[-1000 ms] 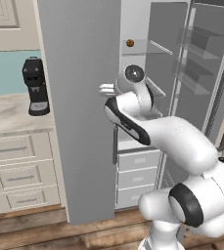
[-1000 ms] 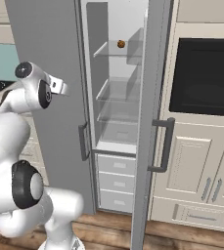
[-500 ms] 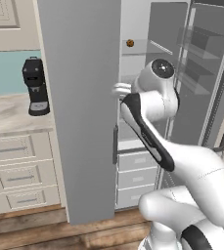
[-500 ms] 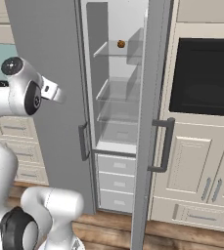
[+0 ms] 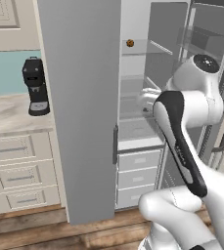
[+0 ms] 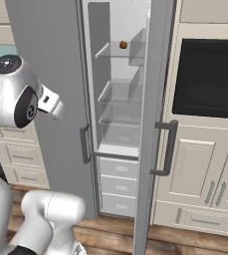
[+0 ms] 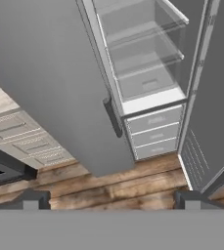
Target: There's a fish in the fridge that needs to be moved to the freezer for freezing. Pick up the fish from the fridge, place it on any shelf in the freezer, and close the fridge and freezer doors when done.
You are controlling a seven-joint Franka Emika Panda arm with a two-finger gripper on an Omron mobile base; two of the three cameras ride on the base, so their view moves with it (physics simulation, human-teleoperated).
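Note:
The fridge (image 5: pixel 135 132) (image 6: pixel 119 135) (image 7: pixel 147 83) stands open, showing glass shelves over grey drawers. Its door (image 5: pixel 204 27) (image 6: pixel 153 124) (image 7: pixel 211 97) is swung out on the right. The plain freezer door (image 5: pixel 79 97) (image 6: pixel 46 45) (image 7: pixel 45 73) with a bar handle covers the freezer on the left. The fish is out of view. My gripper (image 7: pixel 111 202) (image 5: pixel 145 103) (image 6: pixel 56 107) is open and holds nothing. It hangs in front of the fridge at middle-shelf height, looking down at the shelves, drawers and floor.
A round brown food item (image 5: pixel 130 43) (image 6: pixel 123 45) lies on the top shelf. A black coffee machine (image 5: pixel 35 88) stands on the counter to the left, over cream drawers. A dark wall oven (image 6: pixel 207 77) is on the right. The floor is wood.
The arm has swung up and to the right in the left base view, and the hand has moved across to the open fridge. The jaws stay open. The doors are unchanged.

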